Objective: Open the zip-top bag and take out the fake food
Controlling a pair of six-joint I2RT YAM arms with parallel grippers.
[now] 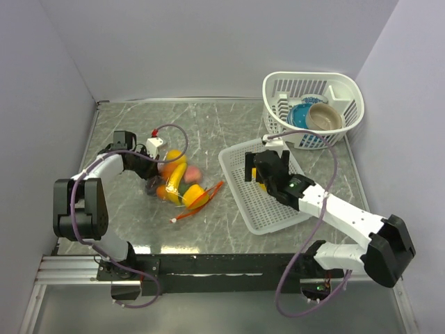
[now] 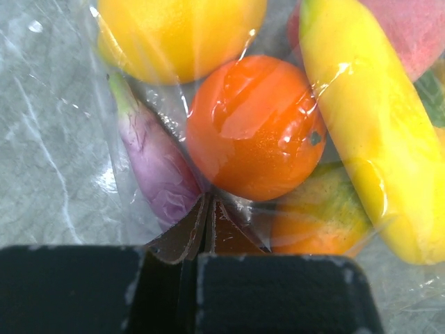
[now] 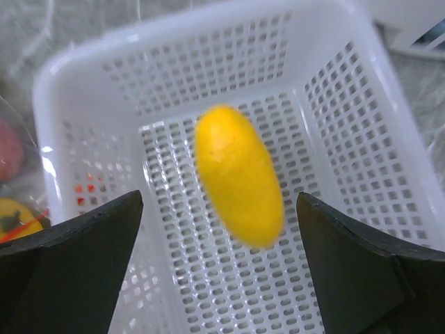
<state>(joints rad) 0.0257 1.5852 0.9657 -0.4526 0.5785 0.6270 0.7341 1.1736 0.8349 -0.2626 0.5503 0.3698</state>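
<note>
The zip-top bag (image 1: 179,186) lies on the table left of centre, its red-orange zip strip (image 1: 201,202) pointing to the front right. My left gripper (image 1: 154,174) is shut on the bag's thin plastic at its far-left end; in the left wrist view the fingertips (image 2: 207,216) pinch the film. Through the film I see fake food: an orange (image 2: 254,125), a purple eggplant (image 2: 156,163), a banana (image 2: 368,118) and a yellow fruit (image 2: 181,35). My right gripper (image 1: 263,169) is open over the white mesh basket (image 1: 278,212). A yellow fruit (image 3: 240,174), slightly blurred, is in the basket (image 3: 361,139) below the open jaws.
A rounded white basket (image 1: 348,87) at the back right holds a blue bowl (image 1: 300,115) and a tan bowl (image 1: 325,117). Grey walls close in the table on the left, back and right. The bag's mouth shows at the left edge of the right wrist view (image 3: 14,216).
</note>
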